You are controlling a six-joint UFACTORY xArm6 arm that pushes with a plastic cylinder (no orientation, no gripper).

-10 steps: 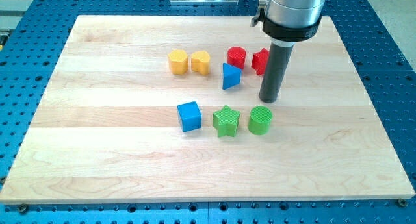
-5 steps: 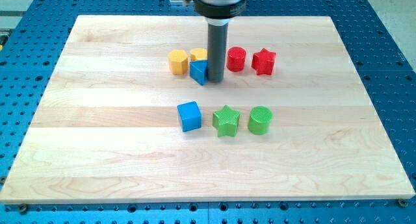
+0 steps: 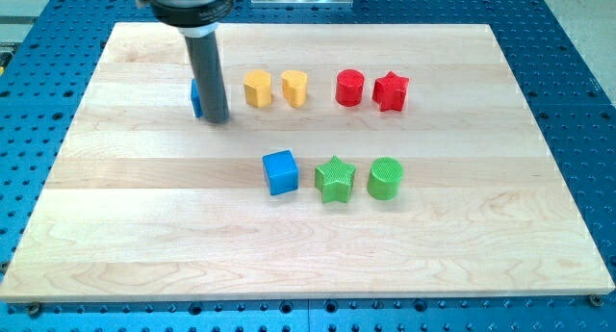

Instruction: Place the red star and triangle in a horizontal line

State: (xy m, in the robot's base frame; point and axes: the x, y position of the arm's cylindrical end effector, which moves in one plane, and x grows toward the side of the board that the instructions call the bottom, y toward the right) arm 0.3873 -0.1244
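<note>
Pale wooden board [image 3: 144,226] with light plank banding sat on a blue perforated table [image 3: 577,101]. My tip [image 3: 215,119] belonged to a dark grey rod under a silvery collar near the board's top-left part. Blue triangle [image 3: 195,98] was mostly hidden behind the rod, only a blue sliver showing. Yellow hexagon-like block [image 3: 257,88] and yellow block [image 3: 295,87] were a warm orange-yellow. Red cylinder [image 3: 350,87] and red star [image 3: 390,90] were plain bright red. Blue cube [image 3: 281,171] was mid blue. Green star [image 3: 335,179] and green cylinder [image 3: 385,177] were bright green, the cylinder's top finely ridged.
</note>
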